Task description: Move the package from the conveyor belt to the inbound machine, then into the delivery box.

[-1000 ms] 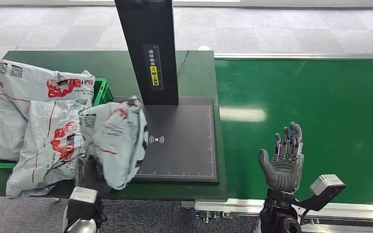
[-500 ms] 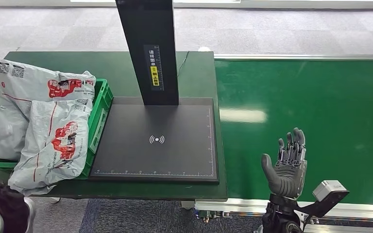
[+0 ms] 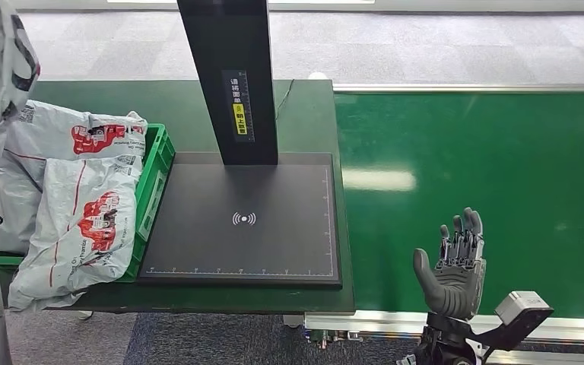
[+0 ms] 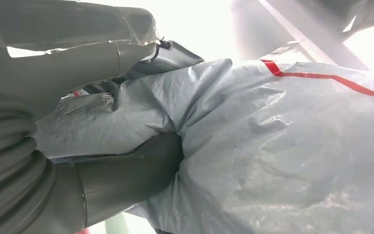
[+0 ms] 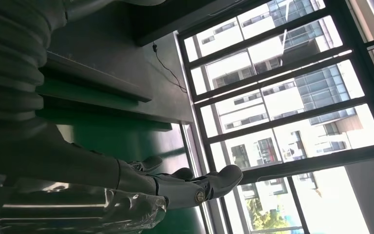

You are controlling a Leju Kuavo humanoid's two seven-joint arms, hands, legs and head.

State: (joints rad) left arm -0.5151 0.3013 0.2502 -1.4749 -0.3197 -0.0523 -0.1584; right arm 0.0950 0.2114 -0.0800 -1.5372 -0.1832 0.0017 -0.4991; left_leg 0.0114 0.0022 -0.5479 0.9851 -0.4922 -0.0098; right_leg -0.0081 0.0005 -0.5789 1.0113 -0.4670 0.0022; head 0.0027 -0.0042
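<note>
A grey plastic package (image 3: 0, 53) with red and black print hangs high at the far left, above the piled mail bags (image 3: 76, 205). My left hand (image 4: 83, 170) grips it, thumb and fingers pressed into the crumpled grey film (image 4: 282, 146), which carries a red line. The inbound machine's black scan plate (image 3: 274, 243) lies bare under its dark post (image 3: 232, 76). My right hand (image 3: 455, 266) is held upright and open over the near edge of the green conveyor belt (image 3: 494, 175), holding nothing; its spread fingers (image 5: 190, 187) show against windows.
A green crate (image 3: 157, 161) left of the scan plate is heaped with several grey mail bags that spill over its front. The dark green table (image 3: 304, 114) carries the crate and the machine. Grey tiled floor lies beyond.
The left arm carried the package from over the scan plate's left edge, left to the picture's edge, then up high at the far left. The right hand sank slightly toward the near right.
</note>
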